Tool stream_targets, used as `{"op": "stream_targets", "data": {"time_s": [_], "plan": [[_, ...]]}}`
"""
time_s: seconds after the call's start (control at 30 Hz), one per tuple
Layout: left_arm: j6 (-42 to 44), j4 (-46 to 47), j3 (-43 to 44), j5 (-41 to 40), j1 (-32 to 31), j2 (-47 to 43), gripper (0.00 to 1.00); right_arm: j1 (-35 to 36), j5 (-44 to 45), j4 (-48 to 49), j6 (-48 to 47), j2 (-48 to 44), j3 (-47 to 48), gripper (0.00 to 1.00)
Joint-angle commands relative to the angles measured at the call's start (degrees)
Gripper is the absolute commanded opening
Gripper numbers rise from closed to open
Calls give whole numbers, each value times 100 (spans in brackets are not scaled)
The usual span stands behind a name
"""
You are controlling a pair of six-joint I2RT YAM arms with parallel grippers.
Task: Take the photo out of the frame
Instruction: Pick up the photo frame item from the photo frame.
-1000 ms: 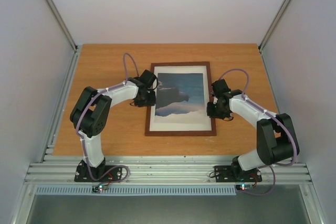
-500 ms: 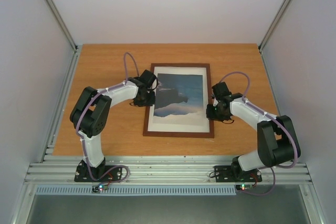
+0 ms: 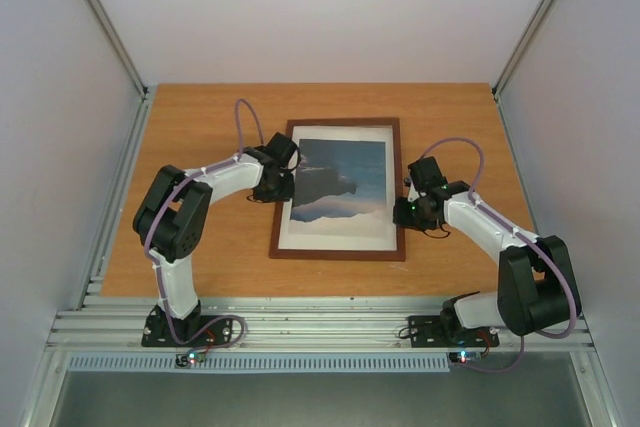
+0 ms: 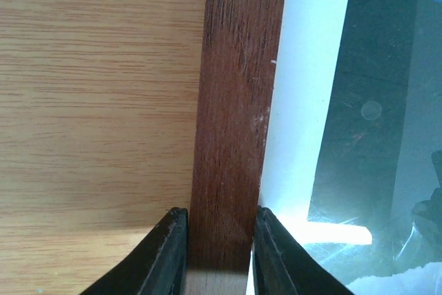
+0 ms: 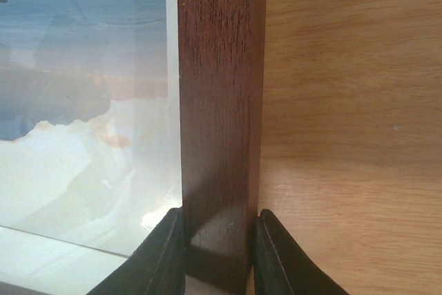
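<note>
Framed photo flat on the desk, both end effectors pinching the frame's side rails.

The photo (image 3: 340, 179), a blue mountain view with a dark ridge and a pale lower part, sits inside the frame (image 3: 337, 254) behind a pale mat (image 3: 335, 235), face up. The frame lies flat near the middle of the wooden desk (image 3: 200, 127), long sides running away from the arm bases. The left end effector (image 3: 283, 185) straddles the frame's left rail, and in the left wrist view its two fingers (image 4: 169, 253) press against either side of the dark wood. The right end effector (image 3: 405, 209) clamps the right rail the same way, one finger (image 5: 169, 253) on the picture side and one on the desk side.
</note>
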Motion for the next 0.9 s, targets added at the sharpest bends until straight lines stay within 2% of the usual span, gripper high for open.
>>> {"op": "stream_targets", "data": {"time_s": [0.0, 0.53, 0.7, 0.87], "plan": [[-89, 90, 41, 217, -38, 165, 26, 43, -1237, 856, 157, -367, 97, 1], [-129, -21, -123, 108, -186, -622, 1, 157, -1242, 1123, 233, -172, 64, 1], [-178, 2, -239, -71, -234, -928, 0, 217, -808, 943, 99, 43, 150, 1], [-174, -139, -188, -379, -389, -863, 1, 580, -271, 571, -62, 352, 438, 1]]}}
